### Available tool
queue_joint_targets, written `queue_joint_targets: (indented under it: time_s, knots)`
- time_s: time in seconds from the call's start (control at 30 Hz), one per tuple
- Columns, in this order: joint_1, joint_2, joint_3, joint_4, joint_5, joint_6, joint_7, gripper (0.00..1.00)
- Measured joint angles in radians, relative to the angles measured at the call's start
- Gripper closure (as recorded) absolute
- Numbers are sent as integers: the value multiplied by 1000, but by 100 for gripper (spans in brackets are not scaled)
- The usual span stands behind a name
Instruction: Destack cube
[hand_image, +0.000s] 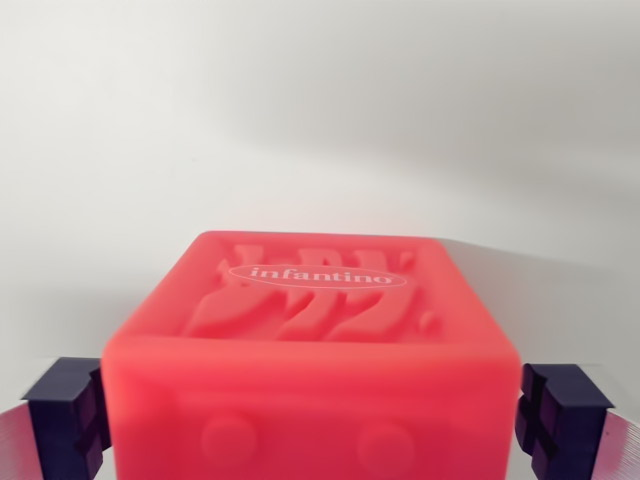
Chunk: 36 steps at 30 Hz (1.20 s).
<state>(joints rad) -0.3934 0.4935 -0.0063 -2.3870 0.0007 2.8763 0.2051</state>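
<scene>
as seen, cube (315, 350) sits between tool (315, 420) pads (65, 415).

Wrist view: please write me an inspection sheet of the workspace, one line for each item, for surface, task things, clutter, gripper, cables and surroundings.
Surface: plain white surface, bare around the cube; a soft shadow lies behind the cube toward the wrist view's right.
Job's things: one red cube with raised wavy relief and the word "infantino" on its top face; any cube below it is hidden.
Clutter: nothing seen.
Grippers: gripper with dark blue pads at both sides of the cube, close against its side faces; actual contact cannot be confirmed.
Cables: nothing seen.
Surroundings: white background only, no edge or wall line visible.
</scene>
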Motion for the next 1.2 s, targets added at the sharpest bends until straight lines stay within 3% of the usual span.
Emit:
queue_joint_targets:
  time_s: [0.47, 1.2]
  knots:
    - [0, -10, 0, -2, 0, -7, 0, 0]
    - [0, -175, 0, -40, 0, -130, 0, 0]
